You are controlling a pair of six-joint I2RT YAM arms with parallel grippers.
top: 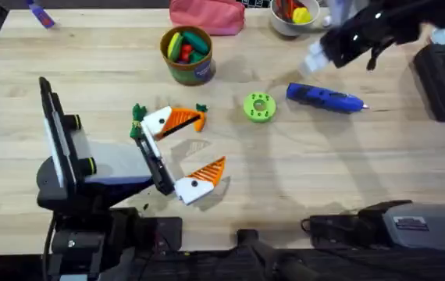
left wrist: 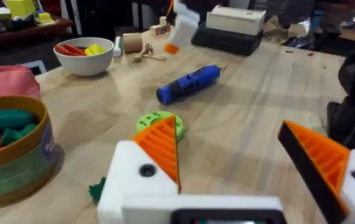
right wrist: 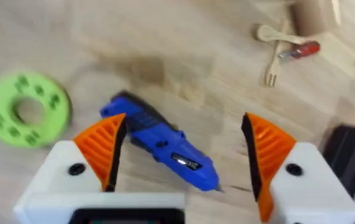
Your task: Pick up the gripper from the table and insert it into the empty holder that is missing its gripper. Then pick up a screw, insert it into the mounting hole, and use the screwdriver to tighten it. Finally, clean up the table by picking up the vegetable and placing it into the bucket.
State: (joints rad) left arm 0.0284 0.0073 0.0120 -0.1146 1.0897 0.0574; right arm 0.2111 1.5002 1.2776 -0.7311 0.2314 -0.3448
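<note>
Below the right gripper (right wrist: pixel 180 158), fingers apart, lies the screwdriver (right wrist: pixel 162 149).

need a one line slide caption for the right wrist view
Right pincer open above the blue screwdriver, with the green disc lying beside it on the wooden table.

The overhead camera looks down and forward over the whole tabletop (top: pixel 300 195) from above the arm bases. The left wrist camera sits low, looking nearly level across the wood; the right wrist camera hangs close above, looking steeply down. All three share the screwdriver (top: pixel 324 98) (left wrist: pixel 189 83) (right wrist: pixel 159 149) and green disc (top: pixel 259 108) (left wrist: pixel 154 120) (right wrist: pixel 27 110).
</note>
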